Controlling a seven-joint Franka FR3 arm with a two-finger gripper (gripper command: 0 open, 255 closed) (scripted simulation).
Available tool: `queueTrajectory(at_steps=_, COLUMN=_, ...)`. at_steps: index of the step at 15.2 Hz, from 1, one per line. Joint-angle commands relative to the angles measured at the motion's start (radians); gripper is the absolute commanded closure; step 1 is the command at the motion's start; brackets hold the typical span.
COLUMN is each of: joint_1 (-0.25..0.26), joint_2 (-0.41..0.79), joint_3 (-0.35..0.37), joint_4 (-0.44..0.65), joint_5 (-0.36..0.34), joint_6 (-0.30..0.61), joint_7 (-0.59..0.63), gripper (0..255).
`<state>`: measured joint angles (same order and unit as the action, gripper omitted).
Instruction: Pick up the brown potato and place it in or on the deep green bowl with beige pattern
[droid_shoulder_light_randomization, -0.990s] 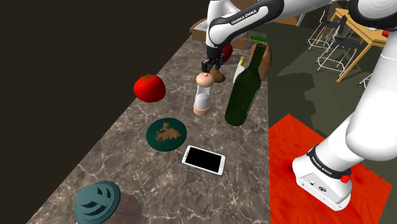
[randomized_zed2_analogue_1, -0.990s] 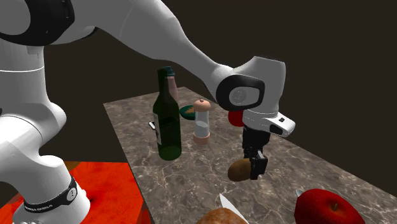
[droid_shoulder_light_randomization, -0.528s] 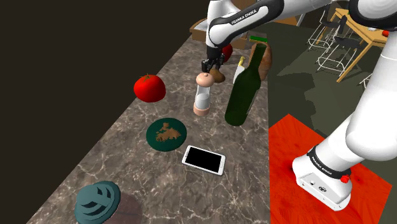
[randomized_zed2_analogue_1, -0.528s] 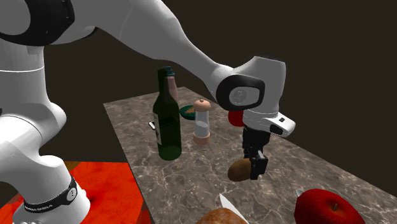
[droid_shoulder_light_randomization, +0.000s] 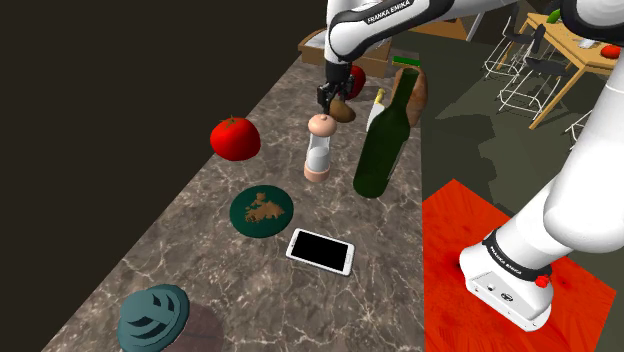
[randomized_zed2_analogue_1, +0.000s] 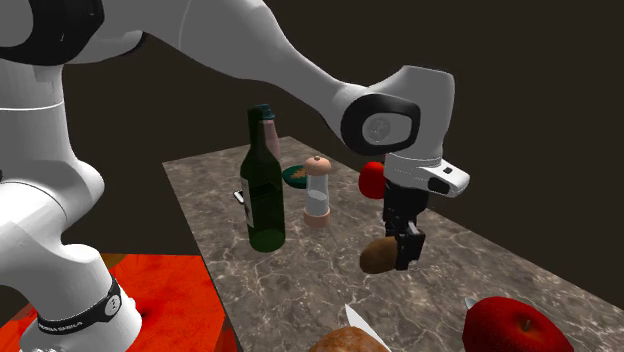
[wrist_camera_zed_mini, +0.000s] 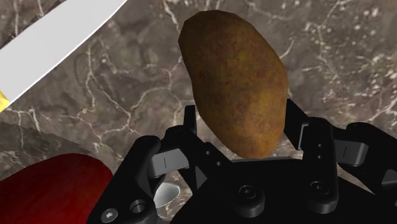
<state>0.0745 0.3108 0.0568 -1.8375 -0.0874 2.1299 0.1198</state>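
We observed the gripper (wrist_camera_zed_mini: 242, 124) clasping the brown potato (wrist_camera_zed_mini: 232, 83). Its black fingers (wrist_camera_zed_mini: 298, 130) stood narrowly apart, one pressed against each flank. The potato jutted beyond the fingertips over the marbled counter (wrist_camera_zed_mini: 331, 44). The green bowl (droid_shoulder_light_randomization: 261, 212) lay well apart from the fingers.

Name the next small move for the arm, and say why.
Probably lift higher: the black gripper clasps the brown oval potato low over the marbled counter, and the pink-capped mill stands between it and the dark green bowl with beige pattern.
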Motion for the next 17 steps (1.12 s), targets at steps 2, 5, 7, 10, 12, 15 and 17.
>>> queueTrajectory(at_steps=2, joint_1=-0.001, joint_2=-0.019, joint_3=0.000, joint_4=0.014, joint_5=0.003, joint_6=-0.033, joint_7=-0.005, gripper=255)
queueTrajectory(at_steps=5, joint_1=-0.001, joint_2=-0.034, joint_3=0.001, joint_4=0.034, joint_5=0.005, joint_6=-0.068, joint_7=-0.008, gripper=255)
queueTrajectory(at_steps=7, joint_1=-0.001, joint_2=-0.044, joint_3=0.002, joint_4=0.048, joint_5=0.007, joint_6=-0.092, joint_7=-0.010, gripper=255)
queueTrajectory(at_steps=10, joint_1=-0.002, joint_2=-0.057, joint_3=0.002, joint_4=0.072, joint_5=0.009, joint_6=-0.128, joint_7=-0.012, gripper=255)
queueTrajectory(at_steps=12, joint_1=-0.001, joint_2=-0.064, joint_3=0.002, joint_4=0.089, joint_5=0.010, joint_6=-0.153, joint_7=-0.014, gripper=255)
queueTrajectory(at_steps=15, joint_1=-0.001, joint_2=-0.074, joint_3=0.003, joint_4=0.116, joint_5=0.012, joint_6=-0.190, joint_7=-0.017, gripper=255)
queueTrajectory(at_steps=17, joint_1=-0.001, joint_2=-0.077, joint_3=0.003, joint_4=0.126, joint_5=0.012, joint_6=-0.203, joint_7=-0.018, gripper=255)
